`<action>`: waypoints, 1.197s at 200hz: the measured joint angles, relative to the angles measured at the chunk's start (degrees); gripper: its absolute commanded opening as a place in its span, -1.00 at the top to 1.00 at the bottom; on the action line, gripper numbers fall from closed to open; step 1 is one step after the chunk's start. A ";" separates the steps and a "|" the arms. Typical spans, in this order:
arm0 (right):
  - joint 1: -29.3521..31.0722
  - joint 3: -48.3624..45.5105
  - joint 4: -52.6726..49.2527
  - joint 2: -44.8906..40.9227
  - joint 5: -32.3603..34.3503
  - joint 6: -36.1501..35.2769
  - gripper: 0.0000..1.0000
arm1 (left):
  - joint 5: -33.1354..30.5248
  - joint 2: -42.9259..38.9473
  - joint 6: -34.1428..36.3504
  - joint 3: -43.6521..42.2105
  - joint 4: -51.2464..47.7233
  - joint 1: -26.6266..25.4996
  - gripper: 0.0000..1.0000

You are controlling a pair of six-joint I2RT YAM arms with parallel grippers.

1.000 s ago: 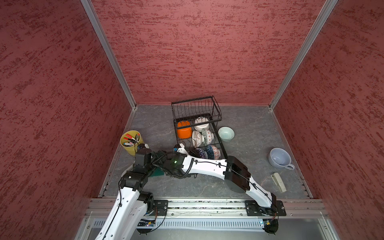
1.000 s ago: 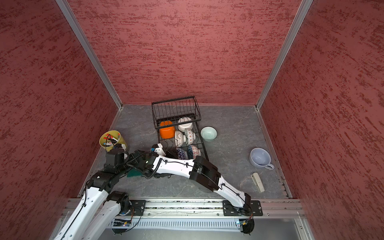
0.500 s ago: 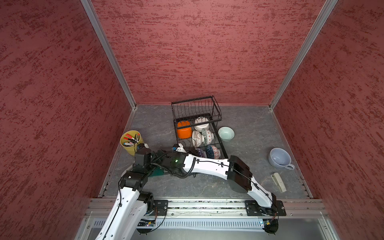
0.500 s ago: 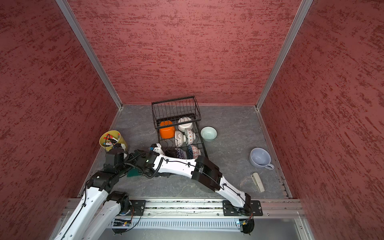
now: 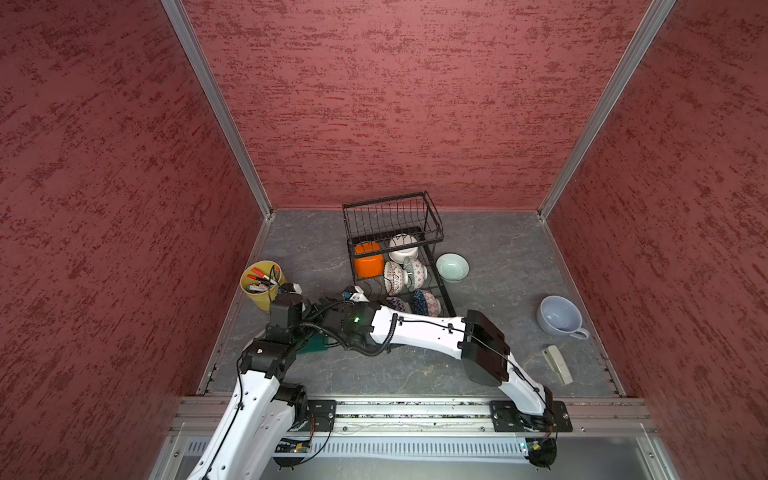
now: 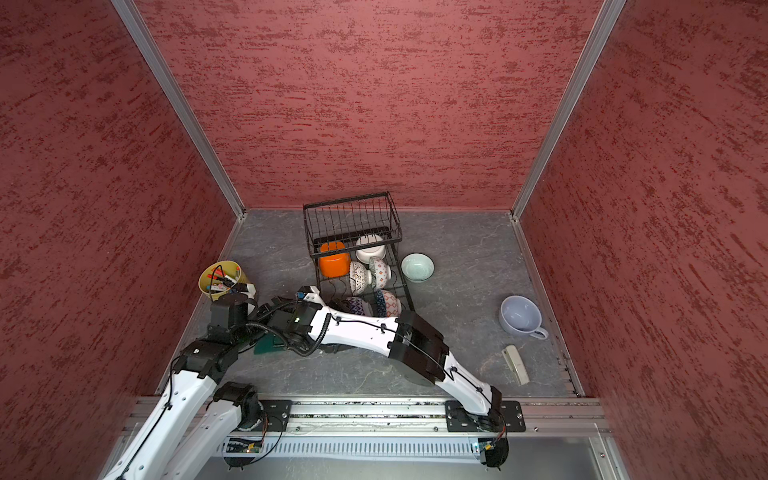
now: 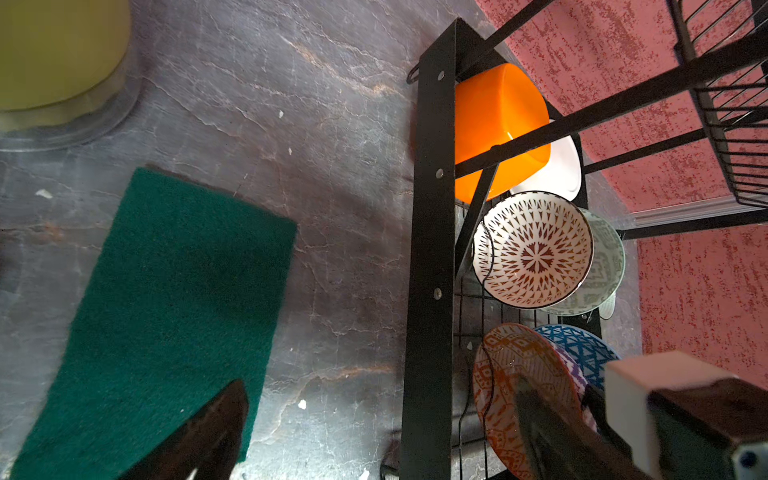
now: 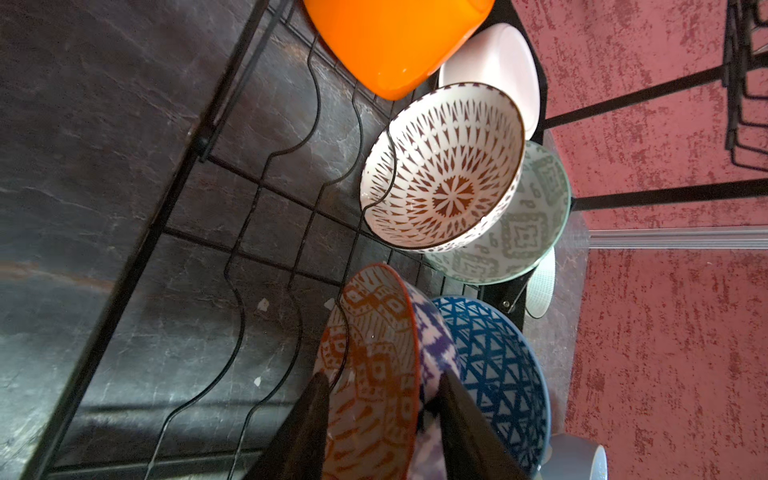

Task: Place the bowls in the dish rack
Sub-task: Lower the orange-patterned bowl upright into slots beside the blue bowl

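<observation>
- Dish rack (image 7: 428,249) sits mid-counter (image 5: 498,257) in both top views, raised basket at the far end.
- Lower tray, far end, under the basket: plain orange bowl (image 5: 368,264) tipped over, w/ white bowl (image 5: 403,249) beside it.
- Mid tray: brown-patterned bowl (image 8: 440,174) stands on edge against a wire divider, w/ grey-green patterned bowl (image 8: 523,224) right behind it.
- Near end: orange-patterned bowl (image 8: 374,340) on edge in a wire slot, w/ blue lattice bowl (image 8: 494,365) close behind. Can't tell if they touch.
- Right gripper (image 8: 382,376) straddles the orange-patterned bowl's rim, one finger inside, one at the purple outer wall. Jaws are parted, w/ a gap showing on the inner side, so no clamp.
- Celadon bowl (image 5: 452,268) is upright on the counter, just beside the rack's right side in the top views, outside it.
- Left gripper (image 7: 374,440) is spread wide, holds nothing, well above the counter btw. green scouring pad (image 7: 166,311) and rack frame.
- Yellow-green pen pot (image 5: 262,284) is near the left wall; blue-grey cup (image 5: 559,316) is well apart on the right.
</observation>
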 measured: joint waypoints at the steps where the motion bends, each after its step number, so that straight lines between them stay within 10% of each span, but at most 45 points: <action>1: -0.02 -0.04 0.04 -0.02 -0.02 0.00 0.07 | 0.00 0.02 0.00 0.00 0.00 0.00 -0.99; 239: -4.46 -9.14 6.14 -8.28 -2.12 0.00 -0.15 | 5.09 2.97 -0.02 0.72 4.11 -0.28 -0.99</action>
